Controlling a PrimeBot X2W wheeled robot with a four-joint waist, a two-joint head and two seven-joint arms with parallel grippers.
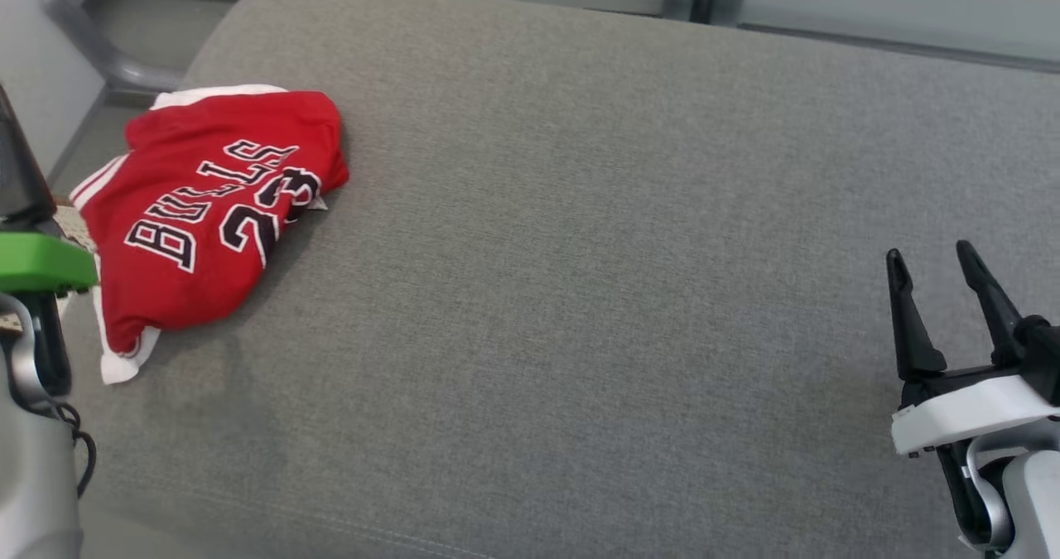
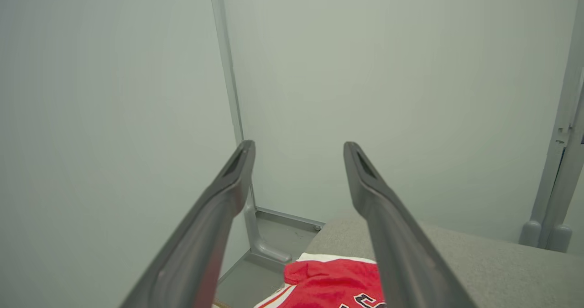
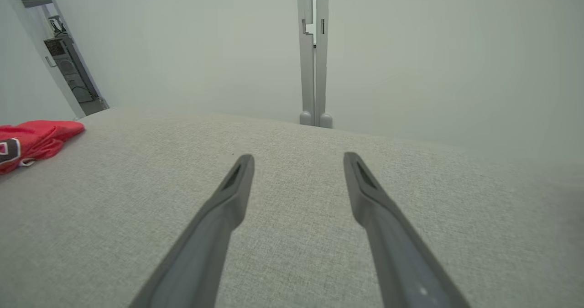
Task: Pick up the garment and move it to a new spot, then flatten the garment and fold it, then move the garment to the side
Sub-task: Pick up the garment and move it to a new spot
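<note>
Red jersey with white trim (image 1: 207, 219), bunched at the left edge of the grey woven cushion (image 1: 580, 252), near its far-left corner. Your left gripper (image 2: 299, 144) hangs above it, fingers spread and empty. Your right gripper (image 1: 929, 251) is likewise spread and empty over the near-right corner, well apart from the cloth.

Likely risks:
- A pinch into the heap may catch several layers, so the jersey would not open flat.
- A leftward drag may slide it off the edge.

Legible writing: "BULLS" above a creased "23", black outlined in white. You cannot read the small white tag (image 1: 319, 204).
</note>
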